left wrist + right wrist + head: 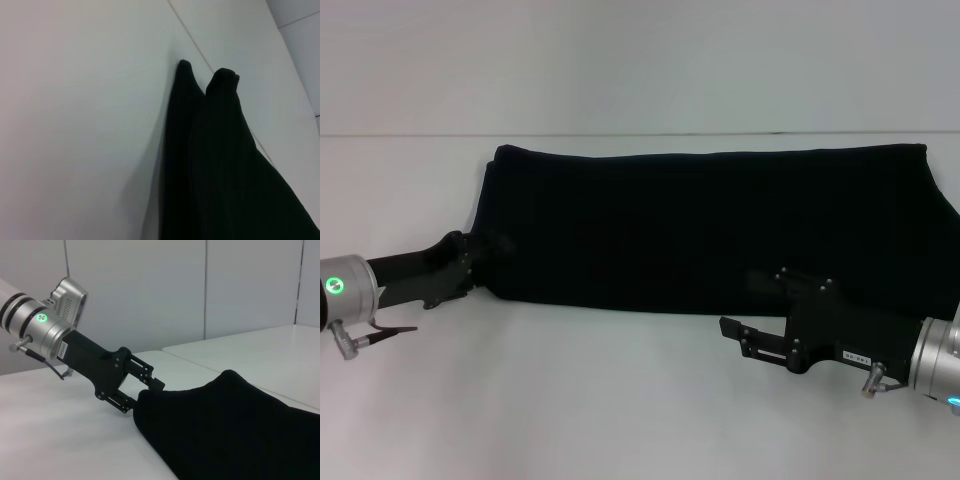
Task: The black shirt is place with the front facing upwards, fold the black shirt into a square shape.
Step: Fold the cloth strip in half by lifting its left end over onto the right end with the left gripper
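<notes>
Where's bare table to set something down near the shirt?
Free: the table strip in front of the black shirt, between the left tool and right tool; also the strip behind the shirt. Crowded: the shirt's front corners, where both tools sit.

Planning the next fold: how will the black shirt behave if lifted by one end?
Probably floppy: the black shirt lies as a long folded band on the table, so it would likely sag. Its layers may slip apart where the left gripper meets its rounded edge.

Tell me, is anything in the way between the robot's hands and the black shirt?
Nothing visible. The left gripper is already at the shirt's left end, and the right gripper is at its near edge. Only bare table lies around them.
</notes>
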